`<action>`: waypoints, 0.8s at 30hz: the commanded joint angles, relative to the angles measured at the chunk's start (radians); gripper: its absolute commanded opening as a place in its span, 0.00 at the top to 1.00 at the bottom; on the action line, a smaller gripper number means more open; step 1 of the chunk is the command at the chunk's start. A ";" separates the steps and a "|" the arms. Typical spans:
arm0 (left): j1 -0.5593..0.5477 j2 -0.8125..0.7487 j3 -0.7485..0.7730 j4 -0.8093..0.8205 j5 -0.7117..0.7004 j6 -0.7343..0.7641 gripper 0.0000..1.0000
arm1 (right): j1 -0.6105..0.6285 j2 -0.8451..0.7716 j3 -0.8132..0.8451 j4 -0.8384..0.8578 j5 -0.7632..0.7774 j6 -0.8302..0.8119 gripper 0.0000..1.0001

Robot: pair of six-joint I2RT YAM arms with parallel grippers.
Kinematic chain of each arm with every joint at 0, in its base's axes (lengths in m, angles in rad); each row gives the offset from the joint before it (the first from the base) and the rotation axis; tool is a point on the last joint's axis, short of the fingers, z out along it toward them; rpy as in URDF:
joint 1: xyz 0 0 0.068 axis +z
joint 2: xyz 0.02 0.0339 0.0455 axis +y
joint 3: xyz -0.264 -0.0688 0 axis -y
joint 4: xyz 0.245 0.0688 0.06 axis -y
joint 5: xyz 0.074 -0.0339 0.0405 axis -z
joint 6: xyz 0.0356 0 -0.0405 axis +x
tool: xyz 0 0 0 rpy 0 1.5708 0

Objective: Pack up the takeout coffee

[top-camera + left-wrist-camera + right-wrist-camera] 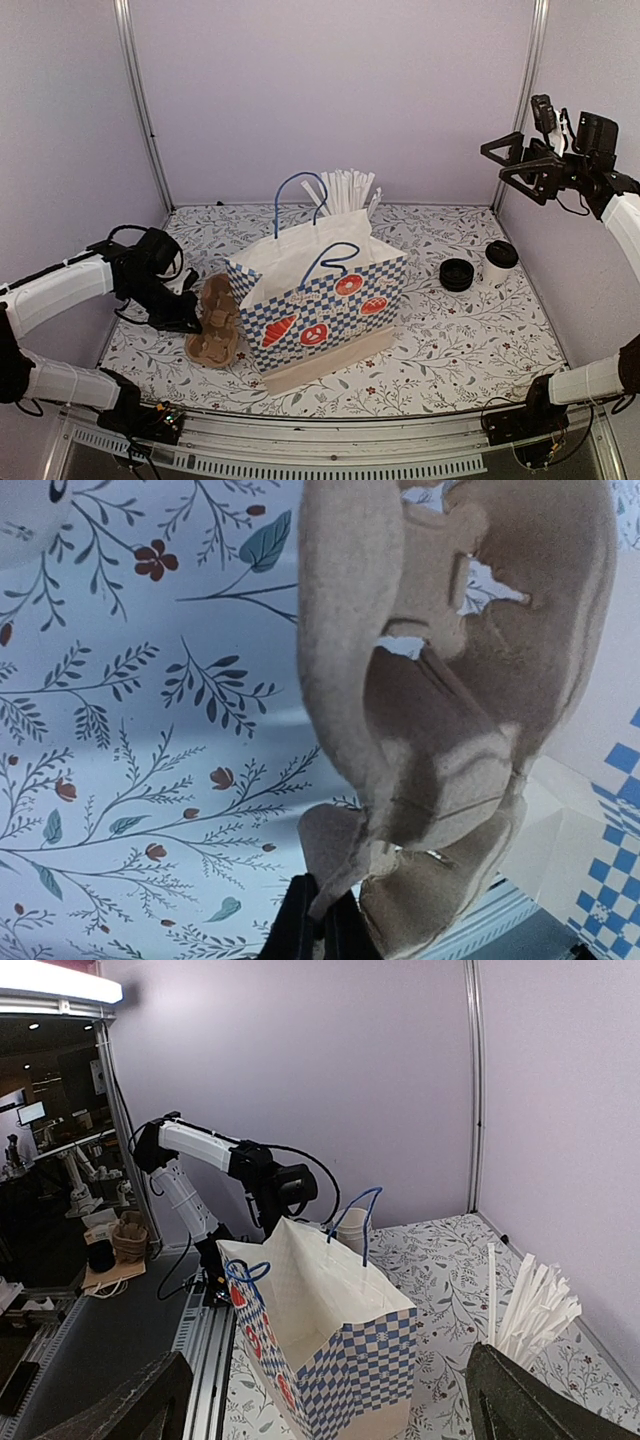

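Pulp carrier (450,730), pastry-print bag (320,300), lidded cup (500,264)

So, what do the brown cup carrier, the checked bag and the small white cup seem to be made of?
The cup carrier looks like moulded paper pulp: matte tan, with a fibrous surface and ragged torn edges. The bag seems to be paper, with sharp creases and a printed blue check. The cup is probably paper, matte white; its black lid is likely plastic, though it is small here.
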 commanded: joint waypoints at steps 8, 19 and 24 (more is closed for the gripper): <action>0.028 0.233 0.048 0.055 -0.009 0.071 0.89 | -0.003 -0.008 -0.013 -0.042 0.016 -0.045 0.01; -0.046 0.097 0.255 -0.052 -0.151 -0.002 0.50 | -0.003 0.008 -0.001 -0.083 0.033 -0.078 0.01; -0.165 0.137 0.248 -0.036 -0.181 -0.075 0.49 | -0.002 0.023 0.001 -0.084 0.035 -0.085 0.01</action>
